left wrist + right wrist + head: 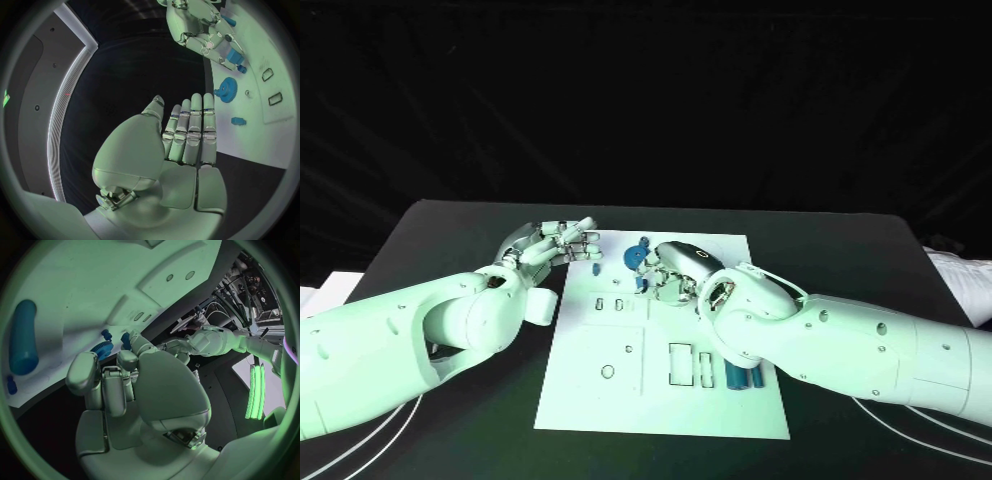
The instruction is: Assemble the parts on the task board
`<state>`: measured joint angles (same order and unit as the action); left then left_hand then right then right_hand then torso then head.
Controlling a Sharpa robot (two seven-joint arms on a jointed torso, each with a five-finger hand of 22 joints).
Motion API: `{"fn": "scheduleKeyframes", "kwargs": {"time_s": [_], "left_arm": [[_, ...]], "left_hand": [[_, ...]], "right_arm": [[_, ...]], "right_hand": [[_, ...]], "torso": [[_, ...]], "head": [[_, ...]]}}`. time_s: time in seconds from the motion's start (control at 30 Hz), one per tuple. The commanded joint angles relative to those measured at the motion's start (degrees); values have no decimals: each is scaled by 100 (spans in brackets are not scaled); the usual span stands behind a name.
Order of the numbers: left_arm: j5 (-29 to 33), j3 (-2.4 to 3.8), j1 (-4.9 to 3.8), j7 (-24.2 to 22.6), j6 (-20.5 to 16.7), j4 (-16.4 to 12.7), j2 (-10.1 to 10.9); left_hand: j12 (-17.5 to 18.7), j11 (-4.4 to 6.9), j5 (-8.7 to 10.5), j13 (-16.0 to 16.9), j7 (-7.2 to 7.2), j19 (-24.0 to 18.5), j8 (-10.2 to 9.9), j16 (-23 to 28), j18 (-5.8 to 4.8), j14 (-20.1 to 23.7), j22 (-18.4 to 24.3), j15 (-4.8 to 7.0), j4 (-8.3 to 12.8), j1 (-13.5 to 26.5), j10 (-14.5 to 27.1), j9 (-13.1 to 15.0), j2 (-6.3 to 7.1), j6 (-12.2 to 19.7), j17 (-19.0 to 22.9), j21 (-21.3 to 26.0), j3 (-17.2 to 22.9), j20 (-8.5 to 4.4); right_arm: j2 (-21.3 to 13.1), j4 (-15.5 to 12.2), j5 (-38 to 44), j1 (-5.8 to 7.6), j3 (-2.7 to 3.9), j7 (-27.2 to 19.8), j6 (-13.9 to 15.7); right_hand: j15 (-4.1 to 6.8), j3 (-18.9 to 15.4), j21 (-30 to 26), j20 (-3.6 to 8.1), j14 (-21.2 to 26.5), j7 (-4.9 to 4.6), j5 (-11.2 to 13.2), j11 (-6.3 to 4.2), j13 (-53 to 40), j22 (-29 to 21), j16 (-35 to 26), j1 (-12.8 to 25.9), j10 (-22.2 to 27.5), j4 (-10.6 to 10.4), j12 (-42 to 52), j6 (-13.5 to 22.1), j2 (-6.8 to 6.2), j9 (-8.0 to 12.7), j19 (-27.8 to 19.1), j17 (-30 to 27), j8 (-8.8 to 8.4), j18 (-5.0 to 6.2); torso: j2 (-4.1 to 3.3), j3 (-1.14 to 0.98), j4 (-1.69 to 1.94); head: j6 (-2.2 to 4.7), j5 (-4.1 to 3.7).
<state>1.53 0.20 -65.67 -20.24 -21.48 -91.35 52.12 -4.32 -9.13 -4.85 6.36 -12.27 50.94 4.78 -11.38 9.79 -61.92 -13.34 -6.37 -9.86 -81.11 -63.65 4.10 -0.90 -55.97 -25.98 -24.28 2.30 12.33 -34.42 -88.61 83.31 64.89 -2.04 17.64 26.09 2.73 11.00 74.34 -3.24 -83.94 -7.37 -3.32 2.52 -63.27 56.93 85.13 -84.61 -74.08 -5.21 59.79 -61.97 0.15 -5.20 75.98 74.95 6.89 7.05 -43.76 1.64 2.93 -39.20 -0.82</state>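
Observation:
The white task board (661,400) lies in the middle of the black table. My right hand (678,272) hovers over its far part with fingers curled in, pinching a small blue part (234,54) at the fingertips. A blue gear (633,257) lies just beside that hand, also seen as the gear (226,90) and the gear (103,347). My left hand (557,242) is at the board's far left corner, flat with straight fingers (190,130) and holding nothing. A small blue piece (238,120) lies on the board near the left fingertips.
Two blue cylinders (747,377) lie side by side at the board's near right, one showing as a long cylinder (24,337). Slots and holes (681,362) mark the board's middle. Black table (459,240) surrounds the board on all sides.

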Motion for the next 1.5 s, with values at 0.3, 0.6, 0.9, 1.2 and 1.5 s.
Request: {"fn": "scheduleKeyframes", "kwargs": {"time_s": [0.3,0.6,0.9,1.2,1.5], "left_arm": [[-50,4,-11,-31,5,-128,-46],[-50,4,-12,-20,19,-155,-76],[-50,4,-12,-14,27,-148,-86],[-50,4,-12,-6,51,-145,-97],[-50,4,-11,1,59,-148,-95]], "left_hand": [[29,-51,-7,-64,-60,-492,-38,448,66,189,324,-111,71,10,94,-6,16,30,379,510,8,165],[19,-46,-8,-70,-58,-451,-33,463,80,145,341,-103,75,7,84,-3,4,24,417,516,15,170],[14,-43,-7,-74,-58,-414,-30,467,84,101,352,-96,76,9,77,-3,-1,21,442,517,17,167],[11,-41,-7,-77,-57,-394,-28,467,85,75,359,-91,77,11,73,-2,-4,19,455,517,18,164],[9,-42,-6,-79,-62,-380,-26,470,85,58,365,-89,70,21,70,-1,-10,16,467,519,17,162]], "right_arm": [[153,79,163,-110,-9,-10,-249],[246,111,209,-190,-10,-27,-275],[308,135,241,-244,-11,-33,-332],[329,172,395,-288,-14,23,-360],[296,154,586,-311,-14,122,-438]], "right_hand": [[9,27,-25,-2,-440,127,-32,-129,-96,9,-51,162,-89,-10,-88,-168,-75,-59,-23,773,15,-87],[8,27,-27,-2,-440,128,-33,-129,-89,7,-51,167,-84,-10,-98,-170,-78,-59,-24,773,15,-87],[8,26,-27,-3,-440,130,-32,-130,-89,7,-53,182,-83,-10,-100,-178,-89,-60,-24,772,17,-87],[7,17,-33,-4,-438,125,-29,-128,-75,-1,-59,224,-72,-11,-120,-165,-126,-56,-27,767,4,-85],[-1,8,-40,-10,-439,108,-91,-116,-6,-9,-61,302,-23,-15,-214,-122,-206,-43,-28,768,-33,-85]], "torso": [[1,-19,-22],[-1,-20,-21],[-2,-16,-30],[-1,-16,-29],[-3,-17,-32]], "head": [[-71,71],[-114,123],[-154,172],[-184,186],[-206,202]]}}
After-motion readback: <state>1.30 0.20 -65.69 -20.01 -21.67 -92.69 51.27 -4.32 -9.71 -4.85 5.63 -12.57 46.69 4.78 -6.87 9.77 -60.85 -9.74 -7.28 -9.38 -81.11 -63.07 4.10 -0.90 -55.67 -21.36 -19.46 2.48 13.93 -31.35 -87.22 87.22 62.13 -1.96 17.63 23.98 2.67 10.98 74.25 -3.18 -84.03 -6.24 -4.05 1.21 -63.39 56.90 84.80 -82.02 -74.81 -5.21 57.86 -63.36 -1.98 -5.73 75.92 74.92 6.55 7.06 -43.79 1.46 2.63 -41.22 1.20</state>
